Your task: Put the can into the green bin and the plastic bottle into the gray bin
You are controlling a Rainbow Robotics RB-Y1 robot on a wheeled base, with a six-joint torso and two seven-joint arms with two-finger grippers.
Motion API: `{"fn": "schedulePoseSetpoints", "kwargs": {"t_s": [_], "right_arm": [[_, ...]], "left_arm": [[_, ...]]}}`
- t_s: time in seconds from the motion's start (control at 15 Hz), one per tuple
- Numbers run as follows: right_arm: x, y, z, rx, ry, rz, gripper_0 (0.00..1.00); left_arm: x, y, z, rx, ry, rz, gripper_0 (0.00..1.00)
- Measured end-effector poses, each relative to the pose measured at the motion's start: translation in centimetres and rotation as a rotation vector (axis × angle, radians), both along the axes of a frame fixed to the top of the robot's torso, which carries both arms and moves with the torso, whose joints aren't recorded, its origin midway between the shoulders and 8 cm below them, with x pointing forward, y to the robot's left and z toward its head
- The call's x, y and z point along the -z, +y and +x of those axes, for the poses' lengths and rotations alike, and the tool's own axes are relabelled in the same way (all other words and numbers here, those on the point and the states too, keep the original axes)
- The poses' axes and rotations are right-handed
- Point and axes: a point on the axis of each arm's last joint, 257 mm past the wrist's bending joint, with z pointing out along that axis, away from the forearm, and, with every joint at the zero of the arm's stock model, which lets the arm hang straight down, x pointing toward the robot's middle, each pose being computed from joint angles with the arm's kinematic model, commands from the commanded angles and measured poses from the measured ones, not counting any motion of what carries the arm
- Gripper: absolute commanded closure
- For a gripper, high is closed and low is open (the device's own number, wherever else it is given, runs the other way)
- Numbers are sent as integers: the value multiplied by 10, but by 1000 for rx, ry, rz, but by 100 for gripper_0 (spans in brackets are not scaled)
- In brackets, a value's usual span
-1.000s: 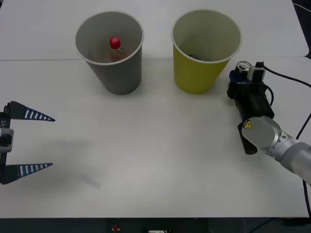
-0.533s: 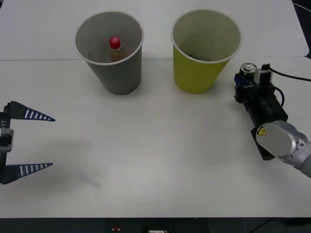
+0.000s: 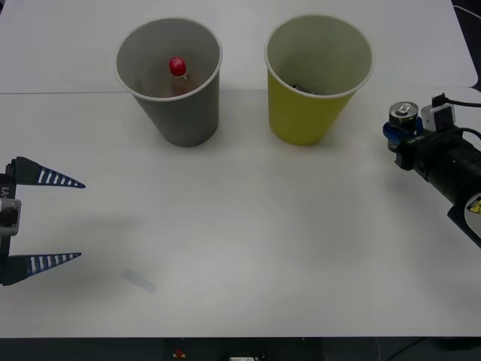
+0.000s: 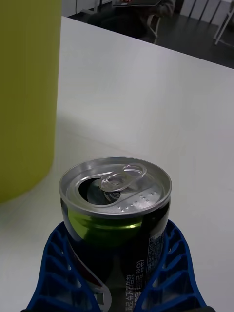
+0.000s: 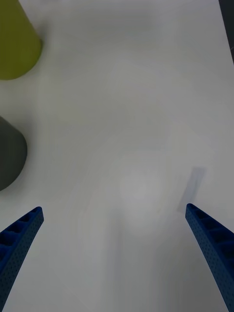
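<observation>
The dark can with a silver top stands upright to the right of the green bin, with my right gripper shut on it. Up close, the can sits between the blue fingers, and the green bin rises beside it. The plastic bottle, red cap up, stands inside the gray bin at the back left. My left gripper is open at the table's left edge, far from both bins, nothing between its fingers.
The white table spreads wide in front of the two bins. A faint clear scrap lies near the front left. A black cable runs off the right arm at the right edge.
My right gripper has carried the can to the right and slightly toward the front, away from the green bin. The left arm, the bins and the bottle have not moved.
</observation>
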Motion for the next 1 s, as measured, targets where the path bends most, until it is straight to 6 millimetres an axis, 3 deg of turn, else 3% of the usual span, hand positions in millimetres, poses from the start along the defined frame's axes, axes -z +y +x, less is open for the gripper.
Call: {"fn": "schedulePoseSetpoints", "kwargs": {"t_s": [0.4,0.8,1.0], "right_arm": [[-41,-3,-65,-92,161,-8,100],[-91,19,-114,-197,322,255,100],[-119,40,-130,-208,384,368,100]], "left_arm": [[0,0,0,0,0,0,0],[0,0,0,0,0,0,0],[0,0,0,0,0,0,0]]}}
